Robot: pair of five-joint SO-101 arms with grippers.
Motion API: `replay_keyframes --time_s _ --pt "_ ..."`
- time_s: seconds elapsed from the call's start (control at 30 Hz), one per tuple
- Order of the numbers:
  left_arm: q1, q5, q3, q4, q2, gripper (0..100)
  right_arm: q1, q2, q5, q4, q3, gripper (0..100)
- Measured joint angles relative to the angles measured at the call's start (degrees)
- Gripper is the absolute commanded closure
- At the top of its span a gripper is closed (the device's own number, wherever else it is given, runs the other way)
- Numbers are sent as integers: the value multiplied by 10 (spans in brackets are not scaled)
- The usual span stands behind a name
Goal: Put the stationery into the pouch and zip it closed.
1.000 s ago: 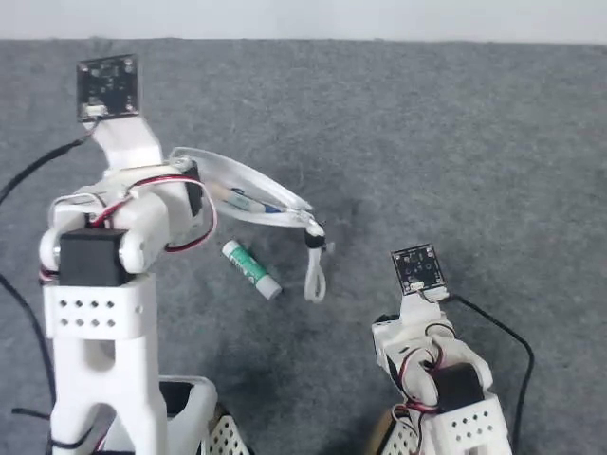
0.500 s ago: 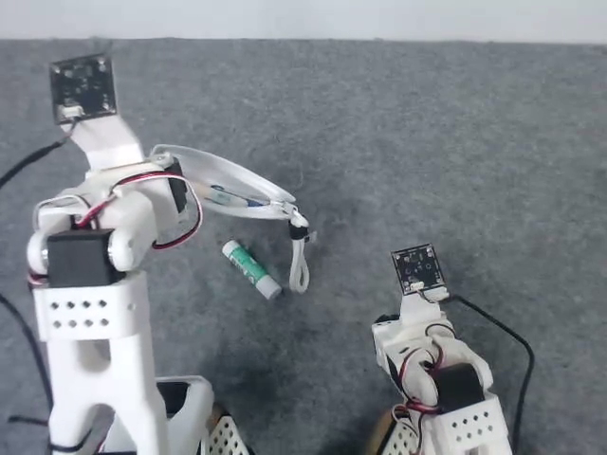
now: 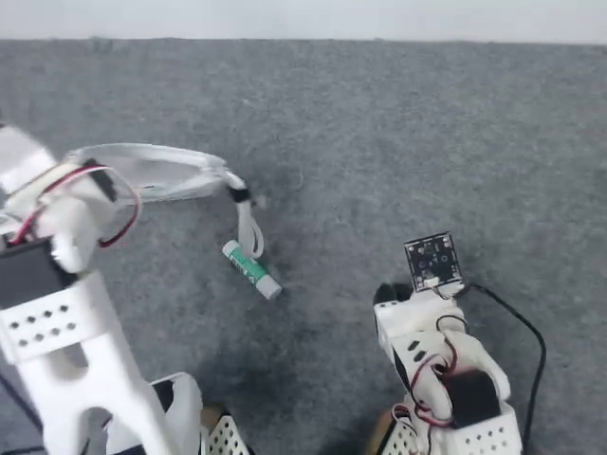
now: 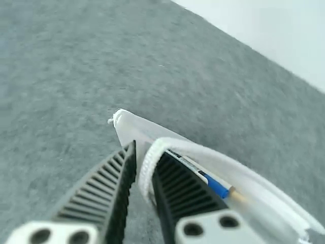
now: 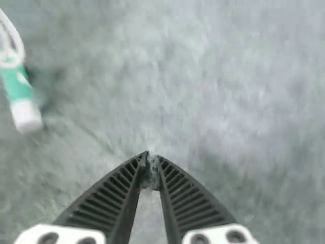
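Your left hand [image 4: 144, 153] has swung the pouch [image 4: 134, 129] away from your right hand [image 5: 150, 158], pinching its rim. Glue stick [image 3: 252, 270] lies on the table [image 3: 427, 142] between both hands; right hand's closed, empty.

There is one clear plastic pouch [image 3: 161, 171]. One white strap loop [image 3: 248, 227] hangs from the pouch. One pen with a blue part [image 4: 216, 187] shows inside the pouch. One green and white glue stick [image 3: 251, 269] lies near the pouch. There are two black toothed hands, the left hand [image 4: 143, 152] and the right hand [image 5: 149, 156]. One grey fuzzy tabletop [image 3: 427, 142] lies under the pouch.
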Motion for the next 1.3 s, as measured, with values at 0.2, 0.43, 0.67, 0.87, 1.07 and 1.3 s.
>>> replay_keyframes --time_s 0.2,0.43,0.67,0.87,1.07,1.3 --pt "-71 31 0 0 0 991 -70 72 17 -19 -118 993" --pt "-138 64 0 0 0 991 -142 285 -11 -21 -280 992" --pt "-150 67 2 -18 0 991 -198 497 -14 -76 -366 991" --pt "-185 68 9 -35 0 990 -228 651 -14 -179 -371 928" --pt "-185 68 9 -36 0 990 -244 804 -15 -209 -441 839" --pt "-186 68 9 -37 0 990 -258 972 -15 -215 -567 835"
